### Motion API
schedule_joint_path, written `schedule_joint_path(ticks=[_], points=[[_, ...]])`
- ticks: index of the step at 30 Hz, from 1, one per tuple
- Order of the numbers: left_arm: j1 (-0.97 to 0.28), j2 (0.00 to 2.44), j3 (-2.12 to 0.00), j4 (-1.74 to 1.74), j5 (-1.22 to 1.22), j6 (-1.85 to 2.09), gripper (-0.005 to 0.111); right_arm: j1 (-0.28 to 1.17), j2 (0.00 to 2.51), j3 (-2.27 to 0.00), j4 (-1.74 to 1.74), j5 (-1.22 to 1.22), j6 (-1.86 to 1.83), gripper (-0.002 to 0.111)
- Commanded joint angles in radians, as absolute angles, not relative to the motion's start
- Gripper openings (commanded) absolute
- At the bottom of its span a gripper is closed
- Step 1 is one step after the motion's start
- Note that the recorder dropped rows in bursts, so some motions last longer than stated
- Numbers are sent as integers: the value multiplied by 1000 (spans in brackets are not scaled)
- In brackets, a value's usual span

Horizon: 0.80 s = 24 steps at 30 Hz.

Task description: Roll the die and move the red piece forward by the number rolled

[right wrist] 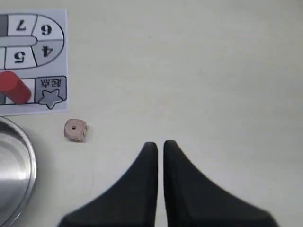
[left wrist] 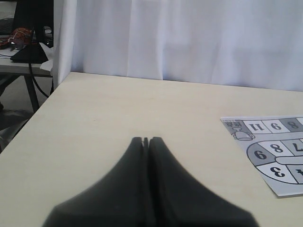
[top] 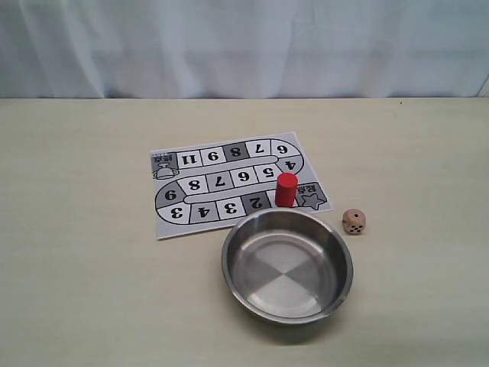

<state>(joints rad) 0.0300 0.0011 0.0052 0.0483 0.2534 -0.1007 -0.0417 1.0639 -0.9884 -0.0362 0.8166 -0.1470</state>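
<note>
Exterior view showed the die (top: 354, 221) on the worktop (top: 92, 229), just beside the steel bowl (top: 244, 245) and near the star corner of the board (top: 199, 164). The red piece (top: 286, 189) stood upright between star and square 2. Both were empty — left gripper (left wrist: 146, 140) pressed together, right gripper (right wrist: 160, 144) a slit apart. Descending without opening wider would likely knock the small die away — perhaps into the red piece.
</note>
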Motion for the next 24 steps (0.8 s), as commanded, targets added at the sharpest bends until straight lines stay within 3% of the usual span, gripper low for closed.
schedule_joint_path(ticks=[1,13,24], points=[[24,0,0,50,242,-100,0,-45,833,-930,-32,805,-170,4],[24,0,0,50,242,-100,0,-45,255,-901,37,854,-171,4],[24,0,0,48,242,-100,0,-45,0,-857,94,853,-197,4]])
